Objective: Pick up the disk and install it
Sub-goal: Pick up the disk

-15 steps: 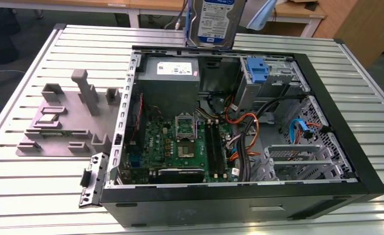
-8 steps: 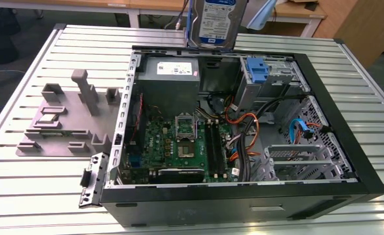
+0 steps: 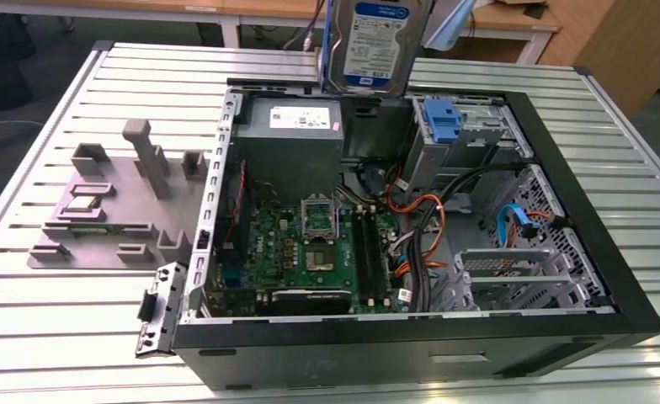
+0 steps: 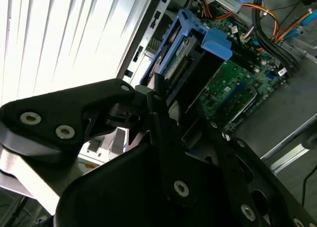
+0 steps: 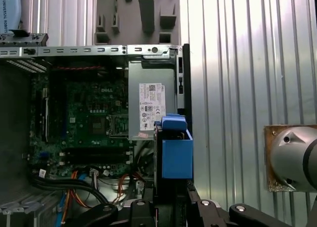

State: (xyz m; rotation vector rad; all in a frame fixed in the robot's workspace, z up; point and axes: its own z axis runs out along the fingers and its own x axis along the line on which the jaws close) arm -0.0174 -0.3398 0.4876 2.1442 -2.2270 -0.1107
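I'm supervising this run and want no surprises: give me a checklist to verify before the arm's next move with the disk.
1. Grip: ok, the claw is shut on the disk at its flat faces.
2. Disk lifted: ok, hanging above the case.
3. Case open: ok, the motherboard is exposed.
4. Bay free: cannot tell; a blue bracket sits in one.
5. Cables clear: cannot tell.

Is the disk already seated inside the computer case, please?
No, in the exterior view the disk is raised in the air above the rim of the computer case, not resting in it.
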